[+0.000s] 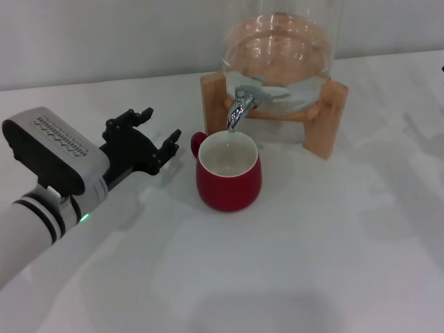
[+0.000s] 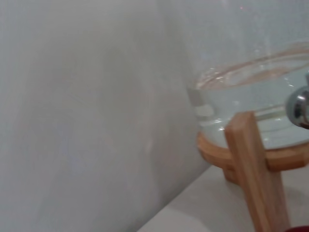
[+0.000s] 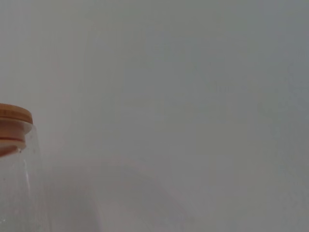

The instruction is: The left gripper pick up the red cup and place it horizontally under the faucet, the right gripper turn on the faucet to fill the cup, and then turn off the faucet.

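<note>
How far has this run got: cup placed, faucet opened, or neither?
Placed: the red cup stands upright on the table under the faucet spout. The left gripper sits beside the cup's handle, open and holding nothing. No stream shows from the spout, and the cup looks empty. The right gripper is not in view, so opening the faucet, filling and closing it appear to be left.

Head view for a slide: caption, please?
Open left gripper beside squat dark red ceramic mug standing under chrome faucet of the wooden-stand glass dispenser.
</note>
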Available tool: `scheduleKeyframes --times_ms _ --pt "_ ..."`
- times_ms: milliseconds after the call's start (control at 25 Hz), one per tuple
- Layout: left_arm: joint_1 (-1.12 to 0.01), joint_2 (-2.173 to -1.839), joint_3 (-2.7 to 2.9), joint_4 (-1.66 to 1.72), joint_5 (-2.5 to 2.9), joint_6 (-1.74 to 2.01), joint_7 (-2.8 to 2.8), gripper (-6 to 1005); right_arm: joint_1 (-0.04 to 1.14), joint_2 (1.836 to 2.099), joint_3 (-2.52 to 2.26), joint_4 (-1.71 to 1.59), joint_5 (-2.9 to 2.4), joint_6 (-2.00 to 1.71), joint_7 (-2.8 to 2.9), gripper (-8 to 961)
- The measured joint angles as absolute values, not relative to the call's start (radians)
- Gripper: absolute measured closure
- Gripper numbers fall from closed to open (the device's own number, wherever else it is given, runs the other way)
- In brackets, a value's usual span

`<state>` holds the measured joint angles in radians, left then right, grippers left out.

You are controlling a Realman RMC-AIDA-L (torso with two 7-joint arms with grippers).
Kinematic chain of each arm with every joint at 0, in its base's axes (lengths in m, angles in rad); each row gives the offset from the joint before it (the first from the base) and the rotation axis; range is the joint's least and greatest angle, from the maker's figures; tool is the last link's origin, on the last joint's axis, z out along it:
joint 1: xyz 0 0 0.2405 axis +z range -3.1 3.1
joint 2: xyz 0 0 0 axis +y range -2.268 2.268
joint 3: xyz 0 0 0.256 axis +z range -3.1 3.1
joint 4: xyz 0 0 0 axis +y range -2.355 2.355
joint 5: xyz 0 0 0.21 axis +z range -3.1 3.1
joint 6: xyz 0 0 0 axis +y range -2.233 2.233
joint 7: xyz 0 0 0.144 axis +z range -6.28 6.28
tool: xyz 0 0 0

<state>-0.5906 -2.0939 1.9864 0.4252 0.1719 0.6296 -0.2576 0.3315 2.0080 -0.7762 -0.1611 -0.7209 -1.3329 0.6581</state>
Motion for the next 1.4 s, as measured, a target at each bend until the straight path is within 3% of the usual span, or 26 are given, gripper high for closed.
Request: scheduleKeyframes --times_ms 640,1400 --pt "-0.566 -2.094 1.987 0.425 -0.003 0.638 -0.235 390 0.331 2.008 -0.776 -0.159 -0.721 -1.333 0.658 80" --pt "-0.395 -2.087 1.986 0.425 -0.387 0.913 -0.024 391 0.329 2.008 -0.793 -0.158 -0.721 -1.371 0.674 80"
